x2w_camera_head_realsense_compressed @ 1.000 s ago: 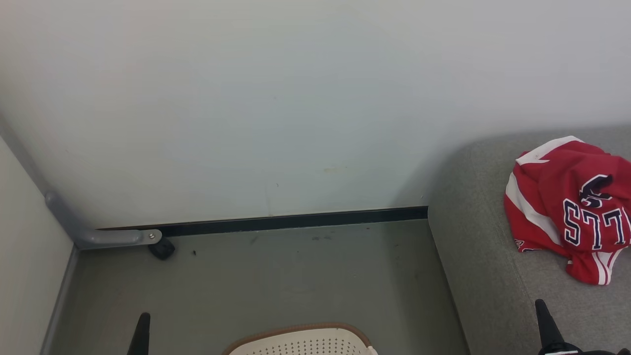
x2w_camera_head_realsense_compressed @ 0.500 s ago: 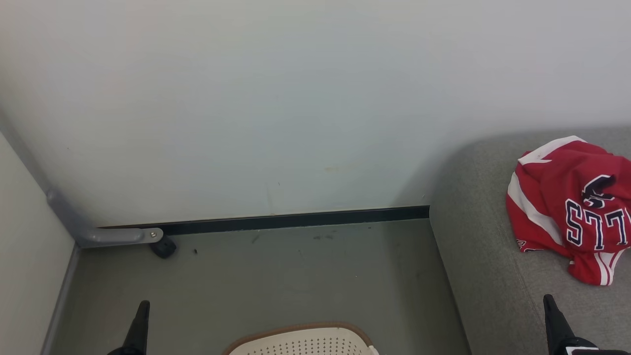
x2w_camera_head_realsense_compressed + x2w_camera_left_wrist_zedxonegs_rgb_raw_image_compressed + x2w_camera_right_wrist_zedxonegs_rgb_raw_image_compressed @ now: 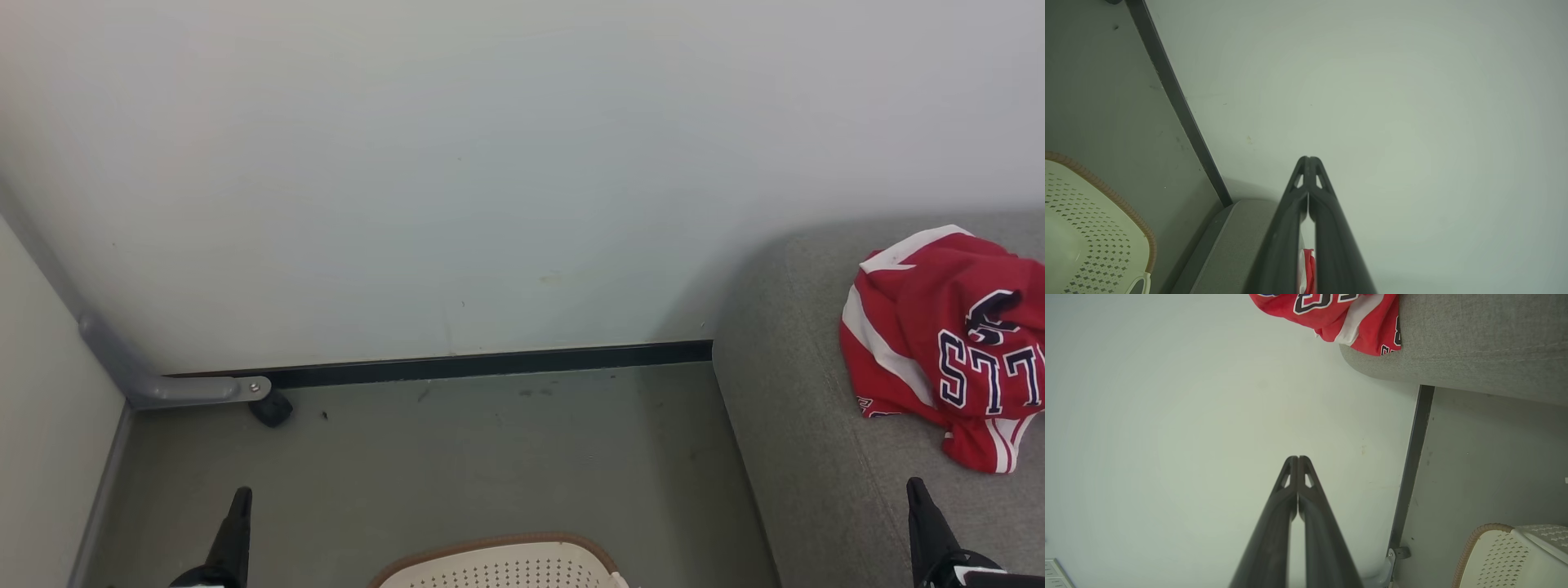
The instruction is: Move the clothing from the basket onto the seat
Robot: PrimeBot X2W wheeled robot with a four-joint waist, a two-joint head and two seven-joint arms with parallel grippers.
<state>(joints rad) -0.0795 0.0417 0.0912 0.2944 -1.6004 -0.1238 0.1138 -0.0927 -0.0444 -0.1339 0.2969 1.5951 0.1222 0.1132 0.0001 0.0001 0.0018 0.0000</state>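
A crumpled red jersey [image 3: 947, 343] with white stripes and navy letters lies on the grey seat [image 3: 800, 425] at the right; the right wrist view shows the jersey [image 3: 1339, 314] on the seat's edge [image 3: 1453, 355]. The cream perforated basket [image 3: 502, 563] with its brown rim sits on the floor at the bottom centre, its visible part bare. My left gripper [image 3: 239, 502] rises at the lower left, shut and empty, left of the basket [image 3: 1090, 228]. Over the seat's front stands my right gripper [image 3: 916, 490], below the jersey, also shut with nothing held.
A pale wall with a dark baseboard [image 3: 490, 363] runs behind the grey floor [image 3: 457, 457]. A grey metal bracket [image 3: 163, 384] and a small black foot [image 3: 269, 408] sit at the left corner beside a side panel.
Both grippers have risen slightly in the head view. The picture has shifted a little to the right. The jersey and basket stay where they were.
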